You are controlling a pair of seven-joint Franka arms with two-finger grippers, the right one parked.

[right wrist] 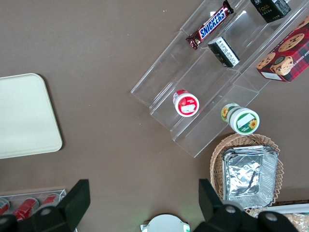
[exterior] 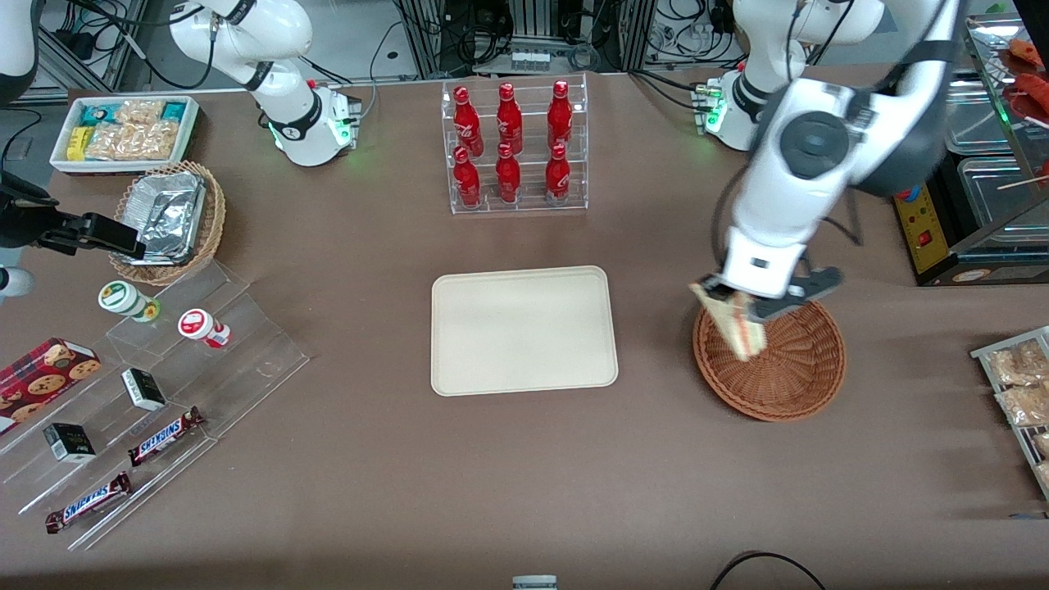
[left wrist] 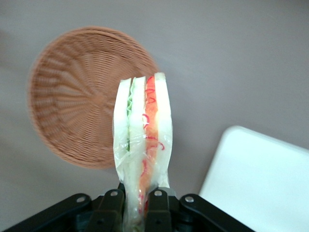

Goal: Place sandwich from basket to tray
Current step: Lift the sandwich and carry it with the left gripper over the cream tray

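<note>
The gripper (left wrist: 136,200) is clamped on the wrapped sandwich (left wrist: 142,140), holding it raised above the basket (exterior: 770,360), clear of the weave. The basket lies directly below the gripper. The tray (exterior: 524,329) lies beside it, toward the parked arm's end, and holds nothing.

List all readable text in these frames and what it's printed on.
"SNICKERS": on two candy bars on the clear stepped display.
Too small or blurred to read: red bottles, black boxes, round tubs, cookie box.
No text visible on the sandwich held in the gripper above the basket.
</note>
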